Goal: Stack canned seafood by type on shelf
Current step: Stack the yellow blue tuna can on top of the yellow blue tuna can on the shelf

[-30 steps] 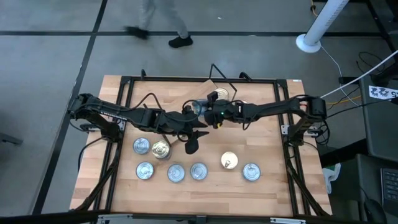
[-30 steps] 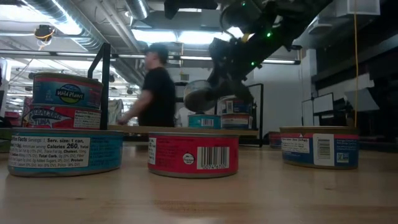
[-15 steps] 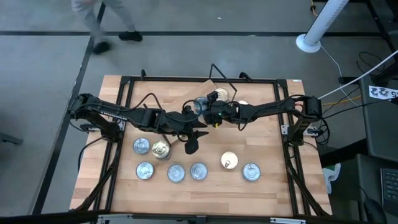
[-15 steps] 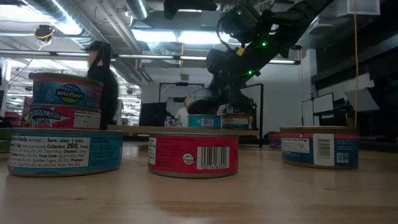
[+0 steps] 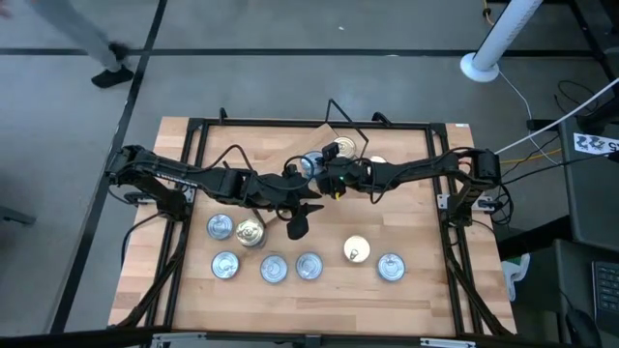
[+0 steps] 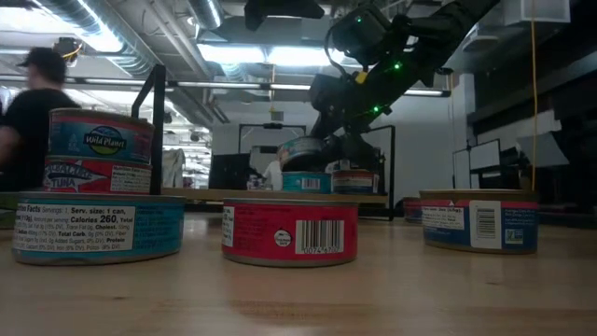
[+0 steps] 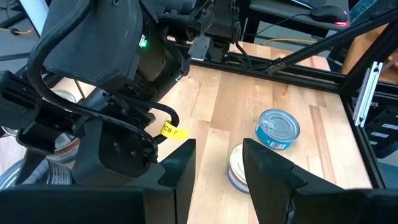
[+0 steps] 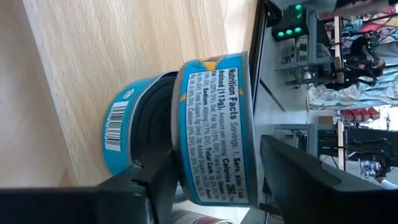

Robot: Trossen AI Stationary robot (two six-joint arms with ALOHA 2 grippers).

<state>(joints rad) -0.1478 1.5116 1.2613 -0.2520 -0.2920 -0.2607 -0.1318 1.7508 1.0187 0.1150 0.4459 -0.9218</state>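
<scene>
Right wrist view, right tool (image 8: 205,180) letting go of blue tin (image 8: 211,127), lid tilted, above another tin (image 8: 134,130).

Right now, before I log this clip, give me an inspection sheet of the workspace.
Surface: wooden table, black frame around it.
Job's things: shelf holding blue tins; seven tins flat in front, two stacked.
Clutter: nothing seen.
Grippers: right gripper part open around a blue-label tin, just above another blue tin on the shelf; left gripper open, empty, mid-table.
Cables: cable loops along both arms.
Surroundings: person passing behind; white column base.
</scene>
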